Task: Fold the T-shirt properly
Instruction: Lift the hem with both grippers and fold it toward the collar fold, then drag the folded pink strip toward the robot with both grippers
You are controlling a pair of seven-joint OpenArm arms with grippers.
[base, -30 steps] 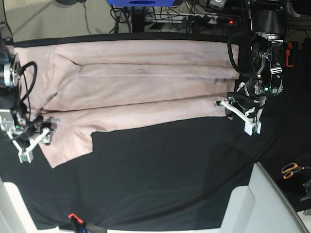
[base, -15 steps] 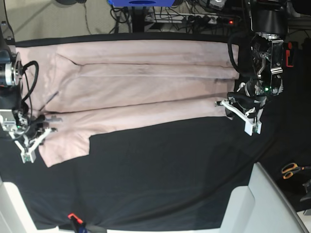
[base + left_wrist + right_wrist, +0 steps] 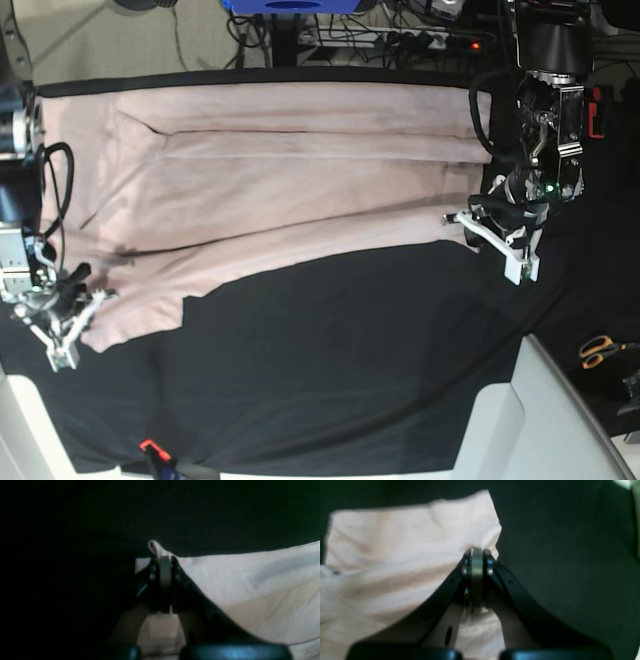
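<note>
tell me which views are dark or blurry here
Left wrist view: very dark, left half nearly black, only the T-shirt lit. Right wrist view: brighter but soft, the T-shirt's edges smeared, jaws close up and out of focus. Base view: evenly lit and sharp, black cloth shows little detail.

Base overhead, far; wrists close behind claws.

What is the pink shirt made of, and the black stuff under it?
The T-shirt looks like soft, matte knit cloth, maybe cotton: it creases and drapes in loose folds without shine. The black cloth under it also seems to be fabric, dull and non-reflective, lying flat with faint wrinkles; its exact fiber is hard to tell.
</note>
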